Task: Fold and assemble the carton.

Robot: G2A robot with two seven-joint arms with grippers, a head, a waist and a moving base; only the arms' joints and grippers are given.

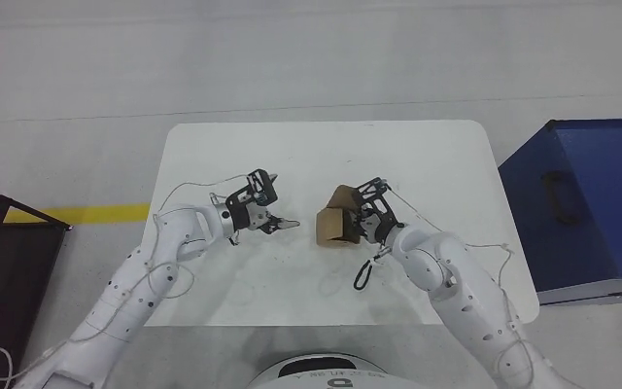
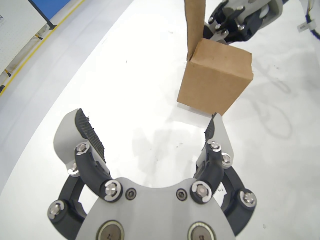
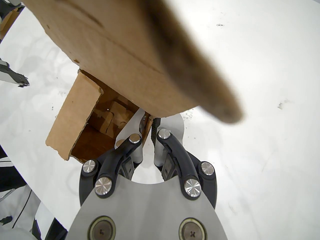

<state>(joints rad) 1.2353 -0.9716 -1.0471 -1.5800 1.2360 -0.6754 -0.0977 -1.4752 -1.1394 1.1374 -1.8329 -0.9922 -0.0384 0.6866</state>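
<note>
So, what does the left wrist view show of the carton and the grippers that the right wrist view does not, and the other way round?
Left wrist view: the carton's closed outer faces, its flap standing upright, and the left gripper open, short of the carton and holding nothing.
Right wrist view: the carton's open side with folded tabs inside, and the right gripper shut on a wall of the carton.
Both: the carton, the white table, and some part of each gripper.
</note>
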